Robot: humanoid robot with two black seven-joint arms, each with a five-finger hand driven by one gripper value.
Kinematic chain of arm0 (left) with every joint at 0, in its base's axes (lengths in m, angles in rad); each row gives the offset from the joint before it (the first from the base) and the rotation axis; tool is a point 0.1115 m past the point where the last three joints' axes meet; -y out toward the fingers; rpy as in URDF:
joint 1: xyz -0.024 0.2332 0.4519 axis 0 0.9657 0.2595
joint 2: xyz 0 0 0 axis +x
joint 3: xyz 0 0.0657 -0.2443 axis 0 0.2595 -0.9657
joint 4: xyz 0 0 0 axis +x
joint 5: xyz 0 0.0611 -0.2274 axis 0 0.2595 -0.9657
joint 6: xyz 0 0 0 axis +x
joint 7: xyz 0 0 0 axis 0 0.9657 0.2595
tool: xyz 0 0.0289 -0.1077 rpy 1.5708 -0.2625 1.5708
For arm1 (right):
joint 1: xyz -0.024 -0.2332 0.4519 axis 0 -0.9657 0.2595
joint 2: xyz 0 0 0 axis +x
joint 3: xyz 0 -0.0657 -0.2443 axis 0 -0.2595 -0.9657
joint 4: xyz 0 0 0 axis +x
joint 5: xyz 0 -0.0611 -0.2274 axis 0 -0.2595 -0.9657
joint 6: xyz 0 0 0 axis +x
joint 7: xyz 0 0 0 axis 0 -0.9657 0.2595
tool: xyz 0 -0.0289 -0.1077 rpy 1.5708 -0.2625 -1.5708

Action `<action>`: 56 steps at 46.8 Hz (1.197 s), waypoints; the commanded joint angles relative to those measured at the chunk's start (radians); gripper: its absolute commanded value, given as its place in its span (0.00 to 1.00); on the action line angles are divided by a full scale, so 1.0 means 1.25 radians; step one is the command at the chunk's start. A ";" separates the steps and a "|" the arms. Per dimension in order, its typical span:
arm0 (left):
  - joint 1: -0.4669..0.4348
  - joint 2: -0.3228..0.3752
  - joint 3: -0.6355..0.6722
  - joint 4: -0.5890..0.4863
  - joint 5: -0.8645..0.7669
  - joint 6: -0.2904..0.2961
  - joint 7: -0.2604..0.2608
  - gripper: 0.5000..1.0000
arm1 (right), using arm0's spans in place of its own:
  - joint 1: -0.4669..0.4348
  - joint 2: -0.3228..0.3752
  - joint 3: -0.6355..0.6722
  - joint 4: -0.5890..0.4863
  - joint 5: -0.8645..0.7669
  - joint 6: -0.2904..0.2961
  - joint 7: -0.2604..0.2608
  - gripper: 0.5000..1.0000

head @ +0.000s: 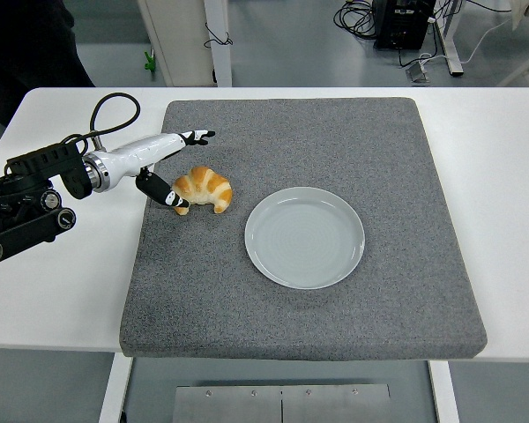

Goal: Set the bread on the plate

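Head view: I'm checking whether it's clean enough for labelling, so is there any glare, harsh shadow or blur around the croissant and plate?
Head view: lighting is even and soft; the croissant casts only a faint shadow on the grey mat; the plate shows a mild sheen, no blown glare; the left hand beside the croissant is sharp, without motion blur.
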 commanded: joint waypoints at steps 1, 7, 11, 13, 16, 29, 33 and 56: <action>0.002 -0.004 0.000 0.000 0.000 0.000 0.000 0.93 | 0.000 0.000 0.000 0.000 0.000 0.000 0.000 1.00; 0.004 -0.019 0.000 0.000 0.000 0.011 0.003 0.93 | 0.000 0.000 0.000 0.000 0.000 0.001 0.000 1.00; 0.009 -0.027 0.000 0.000 0.000 0.021 0.003 0.93 | 0.000 0.000 0.000 0.000 0.000 0.000 0.000 1.00; 0.010 -0.031 0.000 0.001 0.000 0.023 0.003 0.92 | 0.000 0.000 0.000 0.000 0.000 0.001 0.000 1.00; 0.014 -0.036 0.000 0.002 0.000 0.025 0.003 0.92 | 0.000 0.000 0.000 0.000 0.000 0.000 0.000 1.00; 0.019 -0.050 0.000 0.011 0.000 0.037 0.003 0.90 | 0.000 0.000 0.000 0.000 0.000 0.000 0.000 1.00; 0.019 -0.054 0.000 0.015 0.002 0.037 0.007 0.90 | 0.000 0.000 0.000 0.000 0.000 0.000 0.000 1.00; 0.033 -0.097 0.000 0.070 0.000 0.044 0.032 0.78 | 0.000 0.000 0.000 0.000 0.000 0.000 0.000 1.00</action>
